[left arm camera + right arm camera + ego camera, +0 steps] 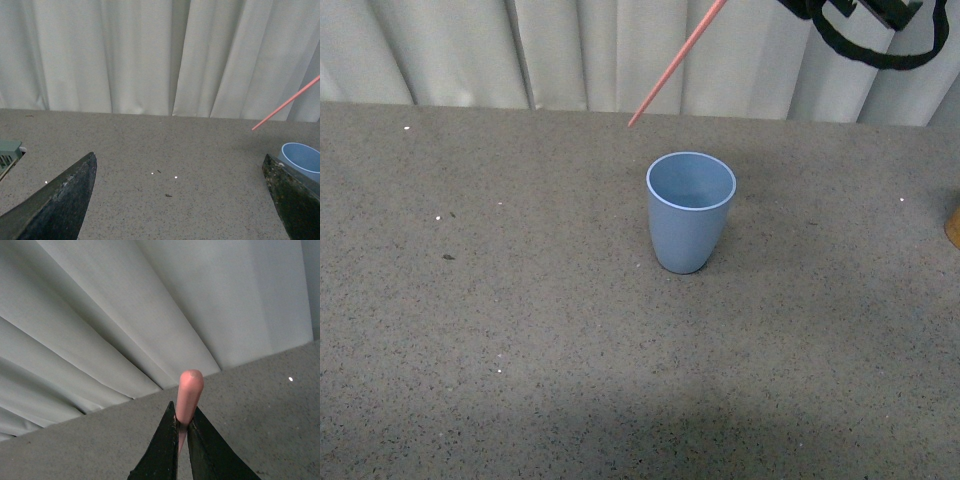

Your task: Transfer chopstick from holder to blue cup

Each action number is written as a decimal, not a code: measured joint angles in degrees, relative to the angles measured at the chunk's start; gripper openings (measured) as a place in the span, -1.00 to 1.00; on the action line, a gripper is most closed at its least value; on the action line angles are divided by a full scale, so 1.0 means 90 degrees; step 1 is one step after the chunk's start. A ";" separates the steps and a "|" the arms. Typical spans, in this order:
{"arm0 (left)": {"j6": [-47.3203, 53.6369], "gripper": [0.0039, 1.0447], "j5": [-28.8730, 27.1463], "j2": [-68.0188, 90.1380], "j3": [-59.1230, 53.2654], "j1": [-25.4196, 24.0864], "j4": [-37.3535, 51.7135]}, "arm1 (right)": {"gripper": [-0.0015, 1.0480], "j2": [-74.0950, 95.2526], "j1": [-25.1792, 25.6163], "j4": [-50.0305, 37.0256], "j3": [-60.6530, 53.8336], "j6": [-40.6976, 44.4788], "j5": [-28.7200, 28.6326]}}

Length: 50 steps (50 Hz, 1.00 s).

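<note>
The light-blue cup (690,210) stands upright on the speckled grey table (520,330), and nothing shows inside it. A salmon-pink chopstick (676,64) hangs slanted in the air above and behind the cup, its lower tip to the left of the rim. My right gripper (183,421) is shut on this chopstick (190,389), which juts out past the fingertips. Left of the cup my left gripper (179,157) stands open and high over the table, nothing between its fingers. The left wrist view has the cup (303,156) by one finger and the chopstick (287,103) above it. Only a sliver of the orange-brown holder (954,222) shows.
Pale curtains (570,50) close off the table's far edge. The right arm's black cable (865,45) loops at the top right of the front view. A green object (10,152) lies at the edge of the left wrist view. Small specks (167,195) dot the table.
</note>
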State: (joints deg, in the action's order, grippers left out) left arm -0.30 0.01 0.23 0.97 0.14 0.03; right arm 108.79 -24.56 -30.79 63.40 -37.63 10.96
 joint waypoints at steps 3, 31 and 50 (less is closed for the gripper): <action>0.0000 0.88 -0.0002 0.0000 0.0000 0.0000 0.0000 | -0.95 0.0036 0.0000 -0.0010 -0.0083 -0.0024 0.0007; 0.0000 0.88 -0.0002 0.0000 0.0000 0.0000 0.0000 | -0.95 -0.0520 -0.0024 -0.0172 -0.0345 -0.0036 0.0015; 0.0002 0.88 -0.0002 0.0000 0.0000 0.0000 0.0000 | -0.95 -0.1226 -0.0083 -0.0461 -0.1243 -0.0090 0.0153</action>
State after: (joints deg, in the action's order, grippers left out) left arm -0.27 -0.01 0.23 0.97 0.14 0.03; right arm 97.76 -25.30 -34.94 52.21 -38.44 12.34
